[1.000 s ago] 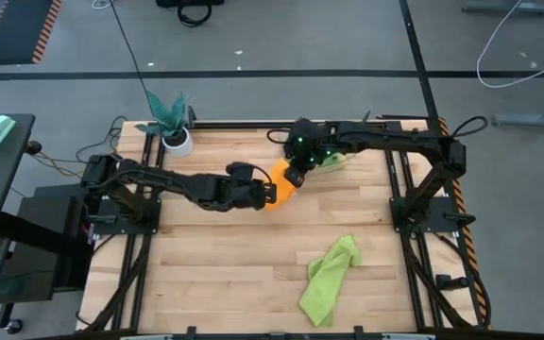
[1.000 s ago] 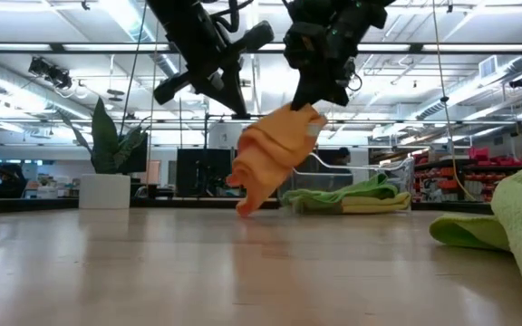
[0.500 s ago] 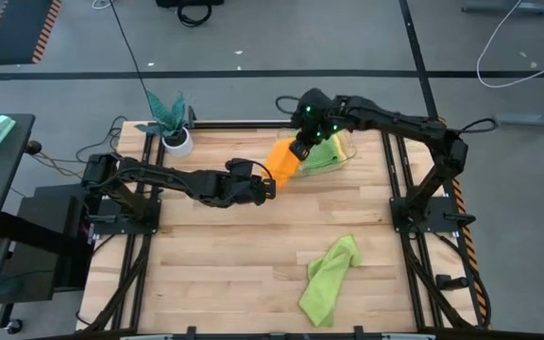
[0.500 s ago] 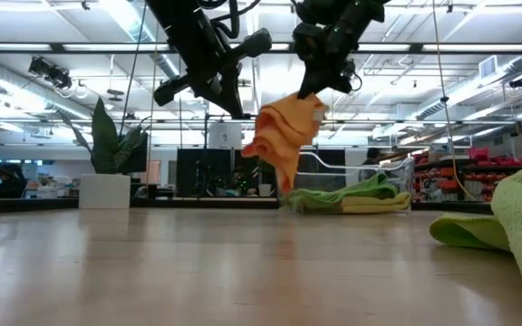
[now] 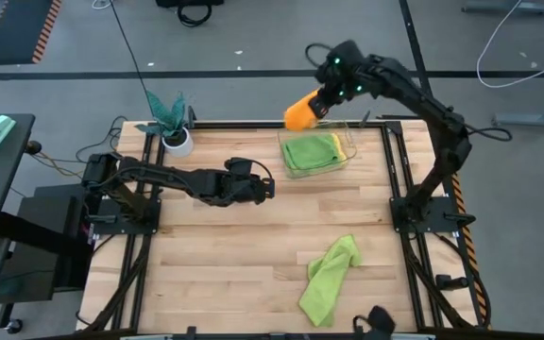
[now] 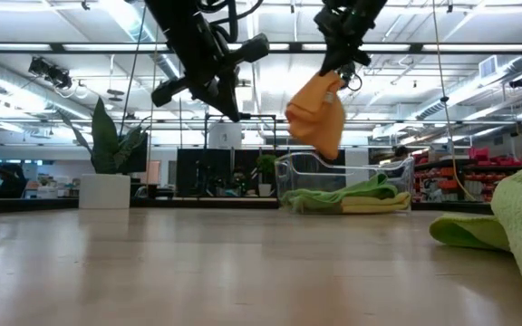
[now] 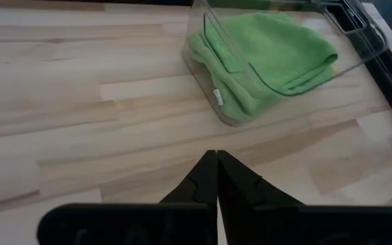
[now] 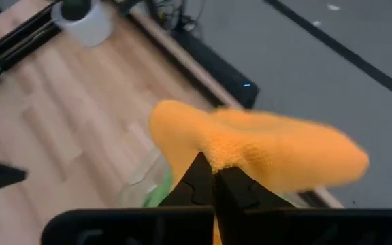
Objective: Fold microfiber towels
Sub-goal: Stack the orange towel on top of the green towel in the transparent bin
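Observation:
My right gripper (image 5: 319, 102) is shut on the orange towel (image 5: 298, 111), which hangs bunched high above the table's far edge, over the left end of a clear bin (image 6: 288, 177). In the bin (image 5: 285, 162) a folded lime green towel (image 5: 312, 151) lies on a yellow one (image 5: 348, 142). Another lime green towel (image 5: 329, 274) lies crumpled on the table near the front right. My left gripper (image 5: 270, 187) hovers shut over the table's middle, with nothing between its fingers (image 7: 216, 170). My right gripper pinches a bunched fold at the top of the orange towel (image 8: 218, 158) between its two fingers, coming from above and slanting down. The towel (image 6: 318, 113) hangs slack below the fingers, lifted clear of the table and the bin.
A teal plant in a white pot (image 5: 172, 121) stands at the far left corner. Bare wooden tabletop (image 5: 215, 255) stretches between my left gripper and the near edge. The bin's clear wall (image 7: 213, 47) rises just ahead of my left gripper.
My right gripper has risen and swung toward the table's far right, carrying the orange towel away from my left gripper and up over the bin's left end. The towel, which hung close to the table, now hangs well clear of it.

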Motion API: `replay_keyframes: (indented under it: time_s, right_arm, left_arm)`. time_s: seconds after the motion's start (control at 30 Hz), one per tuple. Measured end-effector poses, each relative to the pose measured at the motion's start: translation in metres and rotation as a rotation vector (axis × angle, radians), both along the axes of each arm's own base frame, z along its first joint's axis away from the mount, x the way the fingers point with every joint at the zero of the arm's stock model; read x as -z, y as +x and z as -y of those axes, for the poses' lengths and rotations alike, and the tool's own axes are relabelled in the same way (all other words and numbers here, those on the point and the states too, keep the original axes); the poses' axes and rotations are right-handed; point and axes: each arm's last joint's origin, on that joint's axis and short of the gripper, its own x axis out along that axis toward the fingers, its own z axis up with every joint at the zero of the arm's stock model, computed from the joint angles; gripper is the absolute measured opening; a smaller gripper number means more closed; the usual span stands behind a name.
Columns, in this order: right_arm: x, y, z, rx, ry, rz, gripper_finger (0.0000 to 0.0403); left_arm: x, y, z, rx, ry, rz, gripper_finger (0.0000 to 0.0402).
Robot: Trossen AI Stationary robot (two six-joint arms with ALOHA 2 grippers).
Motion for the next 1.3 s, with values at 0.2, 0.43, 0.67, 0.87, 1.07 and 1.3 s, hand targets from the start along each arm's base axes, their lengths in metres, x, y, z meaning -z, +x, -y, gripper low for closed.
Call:
replay_keyframes:
  time_s: [0.2, 0.43, 0.67, 0.87, 1.07, 1.3]
  right_arm:
    - [0.003, -0.015, 0.018, 0.033, 0.052, 0.012, 0.0]
    - [0.01, -0.017, 0.031, 0.04, 0.093, 0.029, 0.0]
    - [0.039, 0.001, 0.044, 0.008, 0.235, 0.001, 0.0]
    - [0.06, 0.018, 0.049, -0.024, 0.29, -0.033, 0.0]
    - [0.051, 0.021, 0.051, -0.03, 0.255, 0.012, 0.0]
    - [0.033, 0.014, 0.057, -0.006, 0.211, 0.06, 0.0]
  left_arm:
    - [0.0, 0.0, -0.004, 0.0, 0.007, -0.011, 0.0019]
    - [0.0, 0.0, -0.006, -0.006, 0.007, -0.016, 0.0017]
    - [0.001, -0.001, -0.011, -0.007, 0.004, -0.034, 0.0009]
    - [0.002, -0.002, -0.016, 0.004, -0.004, -0.059, 0.0024]
    - [0.002, -0.002, -0.02, 0.003, -0.005, -0.067, 0.0016]
    - [0.003, -0.003, -0.027, 0.012, -0.031, -0.072, 0.0009]
